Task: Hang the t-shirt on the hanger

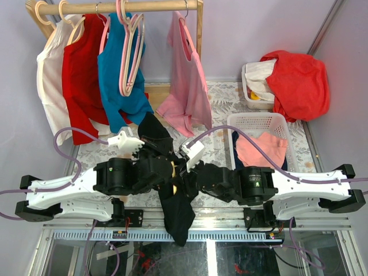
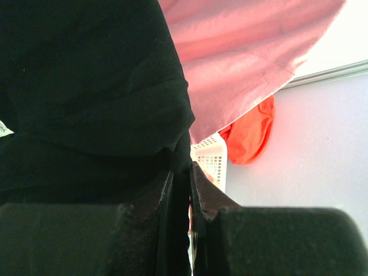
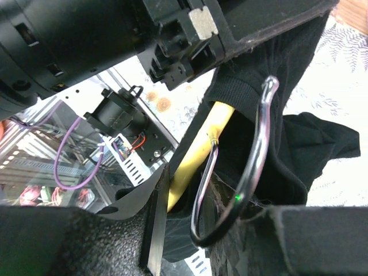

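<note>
The black t-shirt [image 1: 178,213] hangs between my two grippers at the table's near edge, and its lower part drapes over that edge. My left gripper [image 1: 154,156] is shut on a fold of the t-shirt [image 2: 86,86], with dark cloth filling the slit between its jaws [image 2: 181,172]. Bits of the yellow hanger [image 1: 172,169] show inside the cloth. In the right wrist view the hanger's yellow arm [image 3: 201,144] and metal hook [image 3: 256,155] poke out of the t-shirt [image 3: 322,138]. Both lie between the parted fingers of my right gripper [image 3: 198,195], which is open.
A wooden rail at the back carries a red shirt [image 1: 80,75], a teal shirt [image 1: 118,80], pink hangers [image 1: 131,52] and a pink shirt [image 1: 187,86]. At right stand a white basket [image 1: 259,119] holding pink cloth and a tub under a red garment [image 1: 296,80].
</note>
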You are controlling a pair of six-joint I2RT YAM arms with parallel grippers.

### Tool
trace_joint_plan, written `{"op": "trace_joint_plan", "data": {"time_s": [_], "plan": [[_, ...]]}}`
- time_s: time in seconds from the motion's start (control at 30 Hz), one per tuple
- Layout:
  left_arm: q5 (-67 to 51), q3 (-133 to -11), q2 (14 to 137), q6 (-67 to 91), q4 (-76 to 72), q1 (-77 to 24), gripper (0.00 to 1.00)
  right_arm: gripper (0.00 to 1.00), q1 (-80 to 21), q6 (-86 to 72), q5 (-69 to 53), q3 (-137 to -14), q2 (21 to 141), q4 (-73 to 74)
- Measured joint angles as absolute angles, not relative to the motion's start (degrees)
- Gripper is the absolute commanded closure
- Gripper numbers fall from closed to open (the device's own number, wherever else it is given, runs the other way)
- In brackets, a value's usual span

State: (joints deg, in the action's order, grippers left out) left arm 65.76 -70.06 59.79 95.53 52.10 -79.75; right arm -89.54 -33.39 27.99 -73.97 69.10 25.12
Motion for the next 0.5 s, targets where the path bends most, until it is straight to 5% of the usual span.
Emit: {"op": "trace_joint_plan", "data": {"time_s": [0.33, 0.5], "plan": [[65.49, -67.92, 55.81, 92.75, 47.59, -79.77, 1.00, 0.66, -89.67, -33.19, 32.97, -74.35, 71.37, 26.39], [65.01, -65.73, 53.65, 90.39, 43.77, -79.75, 1.00, 0.96, -89.67, -33.21, 35.09, -73.97, 71.24, 27.20]]}}
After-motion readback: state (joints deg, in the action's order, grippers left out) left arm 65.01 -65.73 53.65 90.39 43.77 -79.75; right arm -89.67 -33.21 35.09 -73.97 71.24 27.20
